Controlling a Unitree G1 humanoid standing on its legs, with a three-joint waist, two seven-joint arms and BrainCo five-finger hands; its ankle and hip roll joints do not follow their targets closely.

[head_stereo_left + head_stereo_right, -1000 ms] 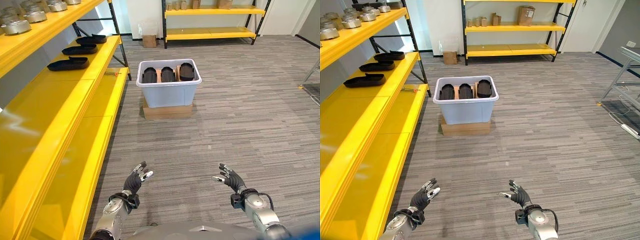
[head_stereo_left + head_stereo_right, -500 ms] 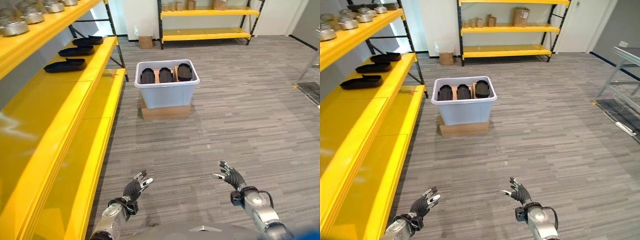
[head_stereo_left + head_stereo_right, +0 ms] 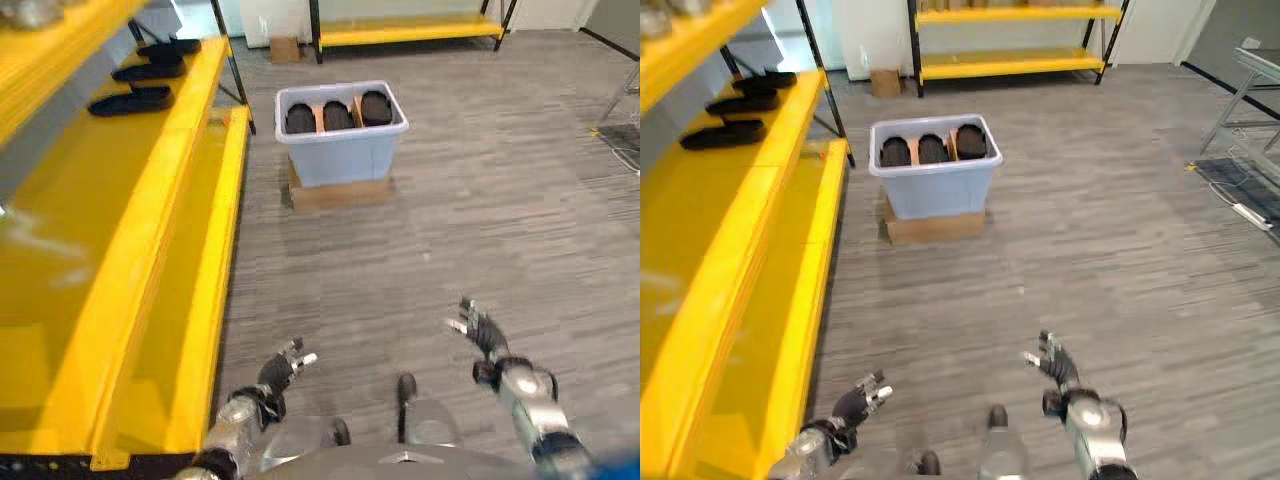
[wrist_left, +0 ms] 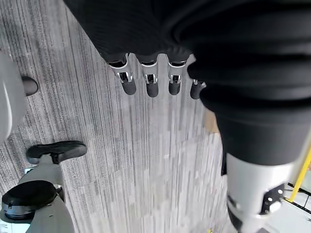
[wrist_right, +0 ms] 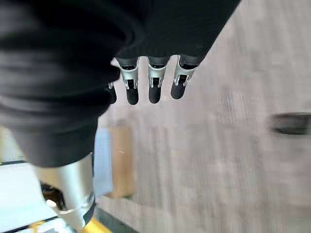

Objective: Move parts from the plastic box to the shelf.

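you have a pale plastic box (image 3: 343, 140) sitting on a flat cardboard base (image 3: 340, 192), three black parts (image 3: 338, 116) side by side inside it. more black parts (image 3: 130, 99) lie along the far end of the yellow shelf (image 3: 120, 230).

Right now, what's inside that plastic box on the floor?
The plastic box holds three black parts in a row, with brown dividers between them. Whatever lies beneath them is hidden.

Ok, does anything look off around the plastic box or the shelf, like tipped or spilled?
Nothing stands out. The plastic box sits level on a cardboard base, three dark parts upright inside. Three more parts lie flat in a row on the yellow shelf.
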